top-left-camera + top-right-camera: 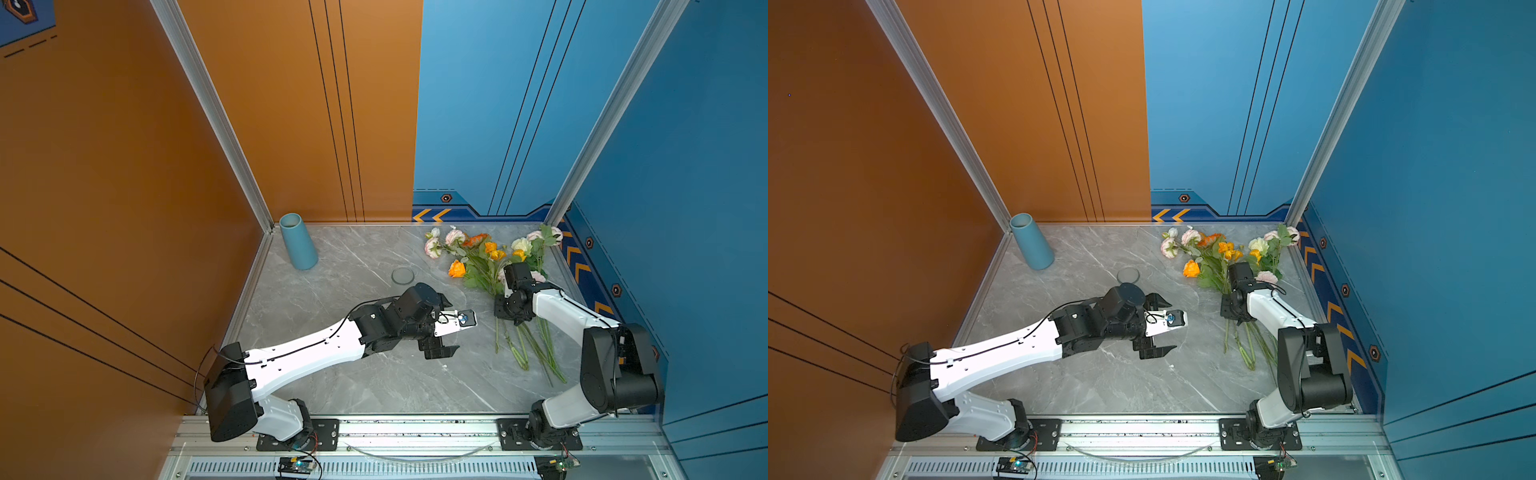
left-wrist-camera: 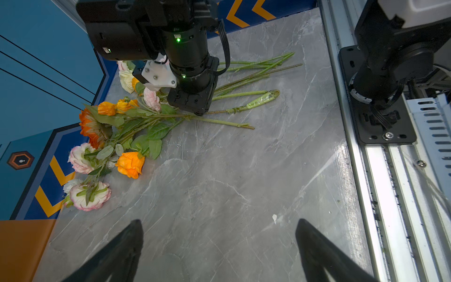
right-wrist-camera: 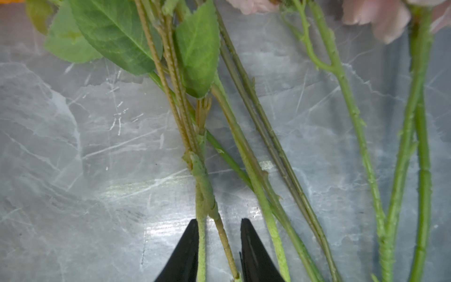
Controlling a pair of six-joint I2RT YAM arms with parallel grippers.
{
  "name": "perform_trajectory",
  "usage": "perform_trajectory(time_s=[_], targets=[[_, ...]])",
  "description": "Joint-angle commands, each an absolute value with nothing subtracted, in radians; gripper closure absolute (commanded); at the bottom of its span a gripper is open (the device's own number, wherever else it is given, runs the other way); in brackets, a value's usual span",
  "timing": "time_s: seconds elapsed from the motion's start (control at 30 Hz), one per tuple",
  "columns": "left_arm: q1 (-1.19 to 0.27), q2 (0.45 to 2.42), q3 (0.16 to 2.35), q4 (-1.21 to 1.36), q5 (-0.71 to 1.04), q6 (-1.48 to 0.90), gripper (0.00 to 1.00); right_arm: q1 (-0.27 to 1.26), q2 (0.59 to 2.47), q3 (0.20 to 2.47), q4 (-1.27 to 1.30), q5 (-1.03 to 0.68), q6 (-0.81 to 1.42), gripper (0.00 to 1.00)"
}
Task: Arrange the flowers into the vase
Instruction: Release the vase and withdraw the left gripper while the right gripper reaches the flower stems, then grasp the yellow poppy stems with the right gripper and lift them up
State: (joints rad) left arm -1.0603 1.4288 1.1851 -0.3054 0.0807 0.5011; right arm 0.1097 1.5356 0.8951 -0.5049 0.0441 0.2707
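Blue vase (image 1: 298, 241) stood upright in the counter's (image 1: 353, 386) back left corner, with a clear glass vessel (image 1: 402, 275) near mid-counter. My left gripper (image 1: 451, 324) hung wide, nothing in it. Right of it the flowers (image 1: 484, 266) lay flat, blooms to the back wall. My right gripper (image 3: 219, 222) sat narrow, straddling two stems, one finger touching; I saw no firm clamp.

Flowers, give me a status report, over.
Left gripper open, empty, mid-table. Right gripper straddling two stems, grip unconfirmed. Flowers all lying on table; blue vase upright, without flowers. Clear glass stands between them.
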Motion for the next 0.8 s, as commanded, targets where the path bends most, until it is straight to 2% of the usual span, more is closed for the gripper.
perform_trajectory(time_s=[0.0, 0.13, 0.63, 0.67, 0.77], targets=[[-1.071, 1.437, 1.198, -0.318, 0.040, 0.515, 0.02, 0.099, 1.543, 0.865, -0.490, 0.017, 0.279, 0.70], [-1.070, 1.434, 1.197, -0.318, 0.026, 0.518, 0.02, 0.095, 1.558, 0.855, -0.478, 0.012, 0.278, 0.74], [-1.067, 1.433, 1.196, -0.314, 0.014, 0.513, 0.02, 0.083, 1.612, 0.871, -0.453, -0.010, 0.249, 0.78], [-1.067, 1.434, 1.196, -0.314, 0.013, 0.514, 0.02, 0.083, 1.612, 0.871, -0.451, -0.015, 0.246, 0.79], [-1.066, 1.432, 1.196, -0.314, 0.010, 0.514, 0.02, 0.083, 1.613, 0.876, -0.453, -0.034, 0.228, 0.90]])
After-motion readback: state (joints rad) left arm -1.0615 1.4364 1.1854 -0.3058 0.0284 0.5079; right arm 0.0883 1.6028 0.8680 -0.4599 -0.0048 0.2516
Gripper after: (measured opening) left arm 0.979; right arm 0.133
